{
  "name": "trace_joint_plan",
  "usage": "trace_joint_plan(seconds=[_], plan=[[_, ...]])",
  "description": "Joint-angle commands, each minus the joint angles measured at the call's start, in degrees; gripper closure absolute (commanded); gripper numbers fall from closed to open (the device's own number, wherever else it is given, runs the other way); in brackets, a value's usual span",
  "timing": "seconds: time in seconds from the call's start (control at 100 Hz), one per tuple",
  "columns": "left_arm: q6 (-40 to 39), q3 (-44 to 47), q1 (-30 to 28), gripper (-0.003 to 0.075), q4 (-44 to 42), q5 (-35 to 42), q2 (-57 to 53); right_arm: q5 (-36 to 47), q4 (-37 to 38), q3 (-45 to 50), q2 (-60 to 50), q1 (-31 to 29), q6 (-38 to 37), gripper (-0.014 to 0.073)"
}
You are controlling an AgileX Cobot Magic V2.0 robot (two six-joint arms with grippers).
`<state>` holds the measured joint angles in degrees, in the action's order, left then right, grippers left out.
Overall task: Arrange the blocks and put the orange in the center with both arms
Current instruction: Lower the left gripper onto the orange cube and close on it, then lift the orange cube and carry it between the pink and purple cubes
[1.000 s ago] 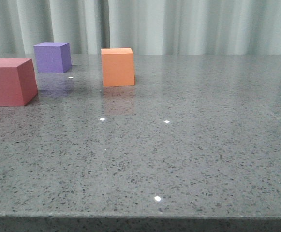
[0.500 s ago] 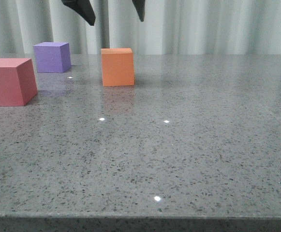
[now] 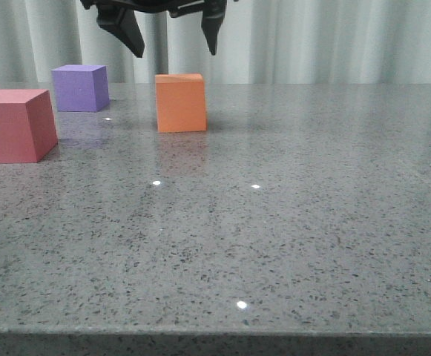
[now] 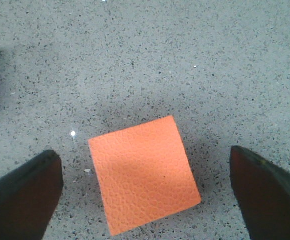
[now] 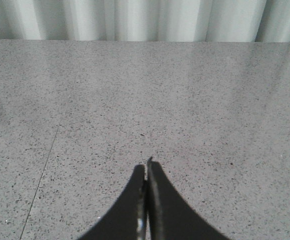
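My left black claw (image 3: 174, 41) hung with its 2 fingers spread wide above the plain matte orange cube (image 3: 180, 102), touching nothing. To grab it well, I judged I should turn a bit first, because in my left wrist view the cube (image 4: 144, 173) sat crooked between my fingers (image 4: 22, 195), then come straight down and squeeze 2 flat sides. The cube sat on the speckled grey table (image 3: 274, 237), right of the purple cube (image 3: 80, 87) and the red-pink cube (image 3: 15, 124). My right black claw (image 5: 146, 167) was pressed together, holding nothing.

Even, soft overhead light — pinpoint glare on glossy table (image 3: 274, 245) (faint reflections); frames sharp.
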<state>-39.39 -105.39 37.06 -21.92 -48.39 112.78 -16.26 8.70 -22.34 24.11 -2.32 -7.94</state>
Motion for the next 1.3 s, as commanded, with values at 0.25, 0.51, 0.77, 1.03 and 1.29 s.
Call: trace_joint_plan(seconds=[0.25, 0.51, 0.77, 1.03, 1.29], plan=[[-0.72, -1.92, 0.17, 0.0092, -1.3, 3.06, 1.3, 4.77, 0.77, -1.72, 0.65, -0.31, 0.17, 0.0662], [-0.72, -1.92, 0.17, 0.021, -1.08, 2.83, 2.46, 4.77, 0.77, -1.72, 0.65, -0.31, 0.17, 0.0662], [0.55, -1.92, 0.17, 0.0423, -0.99, 1.28, 1.38, 4.77, 0.77, -1.72, 0.65, -0.31, 0.17, 0.0662], [11.44, -1.92, -0.62, 0.0423, 4.18, 0.03, -7.16, 4.77, 0.77, -1.72, 0.65, -0.31, 0.17, 0.0662], [17.92, 1.64, -6.15, 0.0423, 6.67, -0.18, -17.11, 4.77, 0.77, -1.72, 0.65, -0.31, 0.17, 0.0662]])
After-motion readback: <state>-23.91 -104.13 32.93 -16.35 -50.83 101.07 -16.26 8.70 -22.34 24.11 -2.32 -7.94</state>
